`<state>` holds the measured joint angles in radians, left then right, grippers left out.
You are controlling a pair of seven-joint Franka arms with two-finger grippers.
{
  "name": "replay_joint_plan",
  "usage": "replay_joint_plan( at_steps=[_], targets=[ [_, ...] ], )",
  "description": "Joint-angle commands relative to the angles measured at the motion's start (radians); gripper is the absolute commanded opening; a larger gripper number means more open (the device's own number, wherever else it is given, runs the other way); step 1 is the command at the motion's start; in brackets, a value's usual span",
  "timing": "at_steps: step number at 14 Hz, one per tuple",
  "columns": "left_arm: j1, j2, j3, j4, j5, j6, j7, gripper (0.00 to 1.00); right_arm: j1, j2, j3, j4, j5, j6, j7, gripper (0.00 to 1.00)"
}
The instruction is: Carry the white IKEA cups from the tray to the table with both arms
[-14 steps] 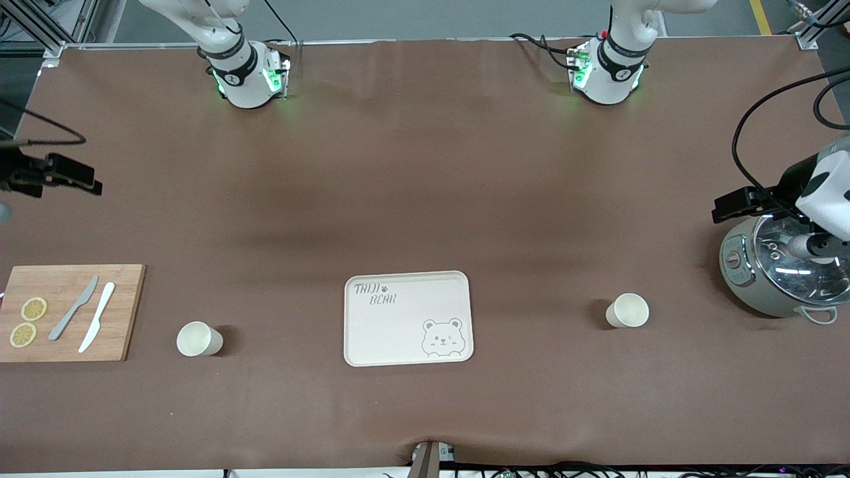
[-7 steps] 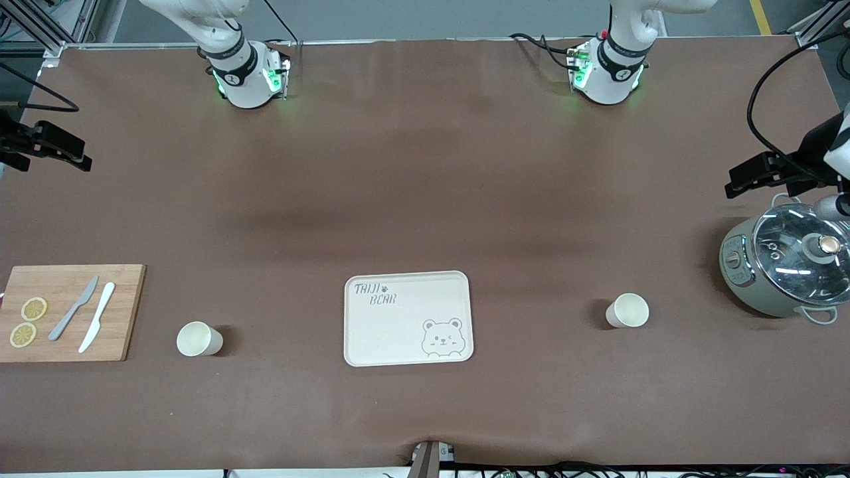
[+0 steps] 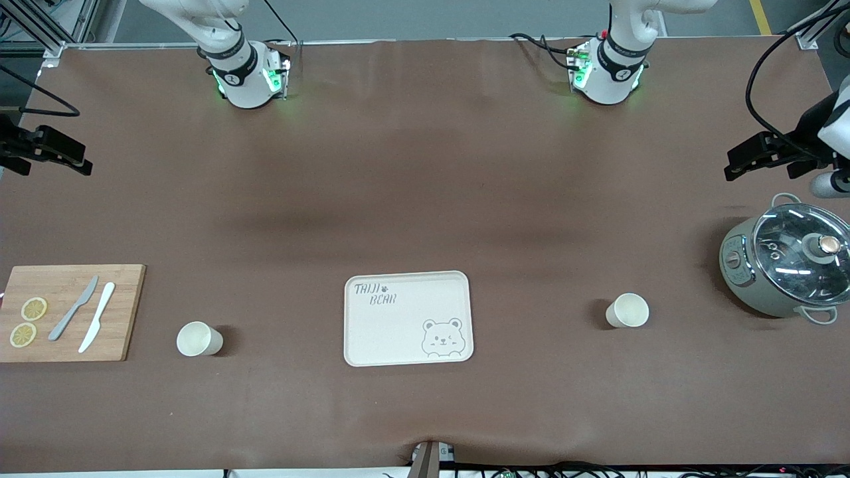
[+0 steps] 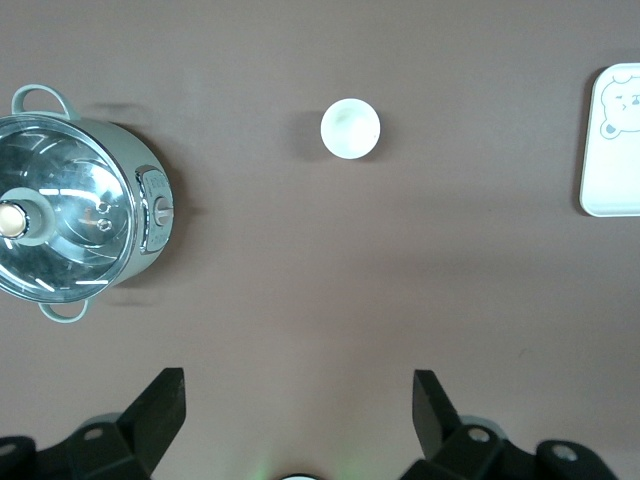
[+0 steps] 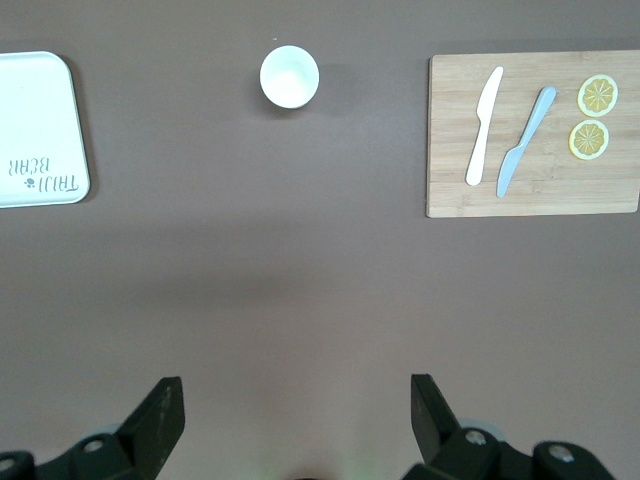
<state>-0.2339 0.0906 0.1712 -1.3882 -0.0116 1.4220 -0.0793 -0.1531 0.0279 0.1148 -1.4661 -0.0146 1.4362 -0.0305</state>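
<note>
Two white cups stand upright on the brown counter (image 3: 425,199), one on each side of a cream tray (image 3: 408,318) printed with a bear. One cup (image 3: 627,311) sits toward the left arm's end, between the tray and a lidded grey pot (image 3: 787,260); the other cup (image 3: 197,339) sits toward the right arm's end, just beside a wooden cutting board (image 3: 73,312) carrying two knives (image 3: 85,316) and two lemon slices (image 3: 28,321). Both cups are apart from the tray. The left pincer (image 4: 298,412) hangs over bare counter at the left arm's end, its fingers spread wide and holding nothing. The right pincer (image 5: 296,412) hangs over bare counter at the right arm's end, likewise wide open and empty.
</note>
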Motion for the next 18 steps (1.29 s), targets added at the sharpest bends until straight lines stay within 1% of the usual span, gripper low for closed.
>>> replay_joint_plan(
  at_steps=[1, 7, 10, 13, 18],
  targets=[
    [0.002, -0.025, -0.019, -0.025, 0.029, 0.008, -0.016, 1.00, -0.023, -0.013, 0.013, -0.013, 0.010, 0.012, 0.000, 1.00],
    [0.011, -0.020, -0.016, -0.015, 0.027, 0.069, 0.002, 1.00, -0.017, -0.013, 0.014, -0.013, 0.011, 0.016, 0.000, 1.00],
    [0.011, -0.018, -0.016, -0.015, 0.029, 0.074, 0.006, 1.00, -0.016, -0.011, 0.016, -0.013, 0.013, 0.016, 0.001, 1.00],
    [0.011, -0.015, -0.016, -0.015, 0.025, 0.084, 0.006, 1.00, -0.016, -0.011, 0.016, -0.013, 0.039, 0.016, 0.001, 1.00],
    [0.011, -0.014, -0.016, -0.015, 0.027, 0.083, 0.006, 1.00, -0.016, -0.010, 0.016, -0.014, 0.042, 0.016, 0.001, 1.00]
  ],
)
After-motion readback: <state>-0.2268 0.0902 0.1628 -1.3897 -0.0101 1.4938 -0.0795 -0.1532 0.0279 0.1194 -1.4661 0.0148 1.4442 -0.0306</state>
